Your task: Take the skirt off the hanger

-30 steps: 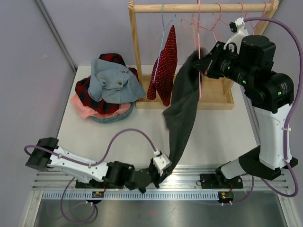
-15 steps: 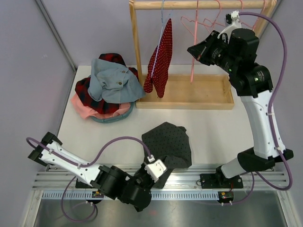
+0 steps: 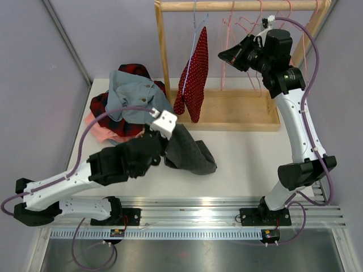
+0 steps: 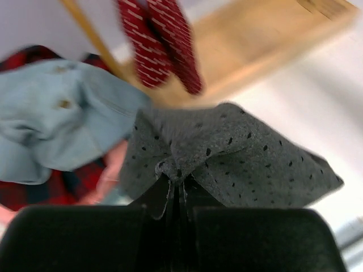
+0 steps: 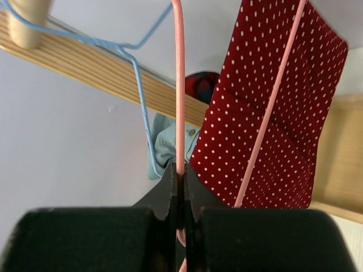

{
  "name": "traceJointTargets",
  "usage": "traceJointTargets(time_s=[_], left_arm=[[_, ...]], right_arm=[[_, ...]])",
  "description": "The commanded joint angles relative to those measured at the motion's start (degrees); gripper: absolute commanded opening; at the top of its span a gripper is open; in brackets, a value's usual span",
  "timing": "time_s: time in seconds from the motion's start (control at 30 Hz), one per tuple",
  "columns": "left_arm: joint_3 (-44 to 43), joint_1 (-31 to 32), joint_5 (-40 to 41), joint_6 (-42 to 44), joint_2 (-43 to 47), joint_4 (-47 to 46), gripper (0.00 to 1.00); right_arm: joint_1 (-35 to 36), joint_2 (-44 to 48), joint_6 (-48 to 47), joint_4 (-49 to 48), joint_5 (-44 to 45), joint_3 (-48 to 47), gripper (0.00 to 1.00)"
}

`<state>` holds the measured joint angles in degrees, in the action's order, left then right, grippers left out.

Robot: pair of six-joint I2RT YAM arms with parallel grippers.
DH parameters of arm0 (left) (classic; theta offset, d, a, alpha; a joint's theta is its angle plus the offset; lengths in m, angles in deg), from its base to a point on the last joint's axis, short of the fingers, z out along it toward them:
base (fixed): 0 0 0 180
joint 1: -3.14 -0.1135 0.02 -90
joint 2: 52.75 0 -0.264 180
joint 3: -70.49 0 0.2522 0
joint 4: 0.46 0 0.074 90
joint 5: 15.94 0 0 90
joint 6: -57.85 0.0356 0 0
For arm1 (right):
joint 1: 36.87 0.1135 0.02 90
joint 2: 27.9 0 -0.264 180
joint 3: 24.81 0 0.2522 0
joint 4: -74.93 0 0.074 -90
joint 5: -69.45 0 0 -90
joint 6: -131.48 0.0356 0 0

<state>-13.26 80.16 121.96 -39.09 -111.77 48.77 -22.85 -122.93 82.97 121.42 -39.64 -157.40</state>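
The grey dotted skirt (image 3: 190, 154) (image 4: 238, 153) is off the hanger and hangs from my left gripper. My left gripper (image 3: 168, 141) (image 4: 177, 180) is shut on a pinched fold of it, just right of the clothes pile. The bare pink hanger (image 3: 223, 76) (image 5: 179, 85) hangs by the wooden rail (image 3: 238, 7). My right gripper (image 3: 224, 55) (image 5: 178, 170) is shut on its wire, high up beside the red dotted garment (image 3: 193, 79) (image 5: 272, 113).
A pile of clothes (image 3: 127, 107), denim on top, sits at the back left. The wooden rack's base tray (image 3: 238, 110) stands behind the skirt. The red garment hangs from a blue hanger (image 5: 142, 96); more pink hangers (image 3: 249, 25) hang on the rail.
The skirt came off the pink hanger and dropped to the table. My left gripper lifted it from the front edge back toward the pile. My right gripper carried the bare hanger back and left.
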Motion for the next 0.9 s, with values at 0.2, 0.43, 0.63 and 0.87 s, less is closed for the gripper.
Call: traceJointTargets(time_s=[0.2,0.43,0.63,0.87], left_arm=[[-23.4,-26.98,-10.62,18.8,-6.79,-7.6,0.0],[-49.9,-49.66,-24.42,16.44,-23.8,-9.01,0.0],[-76.17,-61.1,-32.43,11.51,-41.6,-5.66,0.0],[-39.0,-66.29,-30.58,0.36,-36.87,-18.75,0.01]], right_arm=[[-0.31,4.75,1.49,-8.21,-5.43,13.51,0.0],[-0.4,10.64,-1.68,-6.37,-4.03,20.37,0.9],[-0.4,17.14,-3.88,-7.68,-6.21,26.36,0.94],[-0.4,22.6,-4.32,-11.28,-12.01,27.95,0.94]])
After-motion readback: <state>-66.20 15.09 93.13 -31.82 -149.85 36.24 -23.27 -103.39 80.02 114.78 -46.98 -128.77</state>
